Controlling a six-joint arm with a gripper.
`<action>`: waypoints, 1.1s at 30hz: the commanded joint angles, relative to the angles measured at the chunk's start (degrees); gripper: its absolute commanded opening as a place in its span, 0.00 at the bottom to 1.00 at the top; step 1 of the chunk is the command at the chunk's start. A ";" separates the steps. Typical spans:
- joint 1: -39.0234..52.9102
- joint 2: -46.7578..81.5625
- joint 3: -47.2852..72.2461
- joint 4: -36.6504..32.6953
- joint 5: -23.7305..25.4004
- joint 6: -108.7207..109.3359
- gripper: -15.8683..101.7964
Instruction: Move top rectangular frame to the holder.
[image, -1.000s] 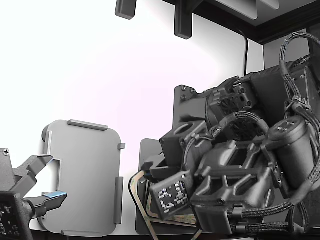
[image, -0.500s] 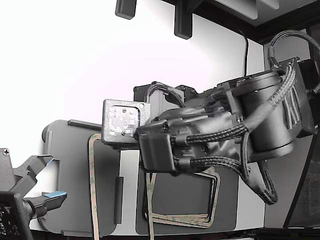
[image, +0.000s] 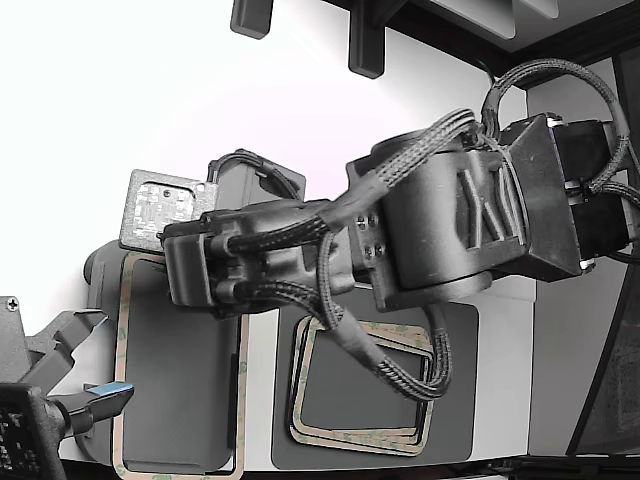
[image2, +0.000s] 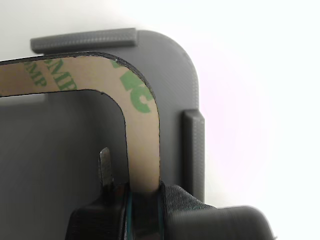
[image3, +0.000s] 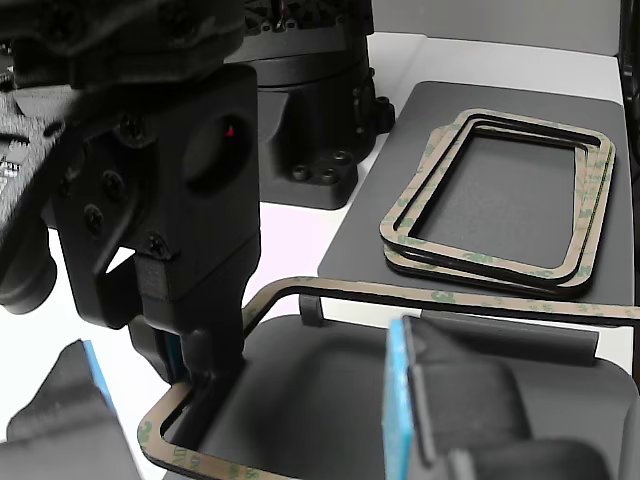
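The top rectangular frame (image: 120, 370) is a thin tan outline with green print. It lies over the light grey holder (image: 104, 300) at the exterior view's left, roughly matching its outline. My gripper (image: 185, 285) is shut on one edge of it near a corner. The wrist view shows the fingers (image2: 172, 200) clamped on the frame (image2: 142, 145), with the holder (image2: 175, 65) and its raised tabs below. In the other view the gripper (image3: 205, 375) holds the frame (image3: 450, 300) just over the holder (image3: 330, 420). I cannot tell whether they touch.
More frames are stacked (image: 350, 437) on a dark grey mat (image: 360, 390) to the holder's right in the exterior view; stack (image3: 480, 265), mat (image3: 500, 190). A second gripper (image: 85, 360) with blue pads (image3: 400, 400) stands open at the holder's near corner. A black base (image3: 310, 110) stands behind.
The arm has swung from over the stack on the mat to the exterior view's left, carrying the frame, which now lies over the holder.
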 joint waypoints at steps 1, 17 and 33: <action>-0.88 0.18 -1.76 0.53 0.44 0.26 0.05; -0.26 -1.76 -1.58 0.53 2.29 -1.23 0.05; -0.35 -2.64 -2.02 0.53 2.72 -2.02 0.05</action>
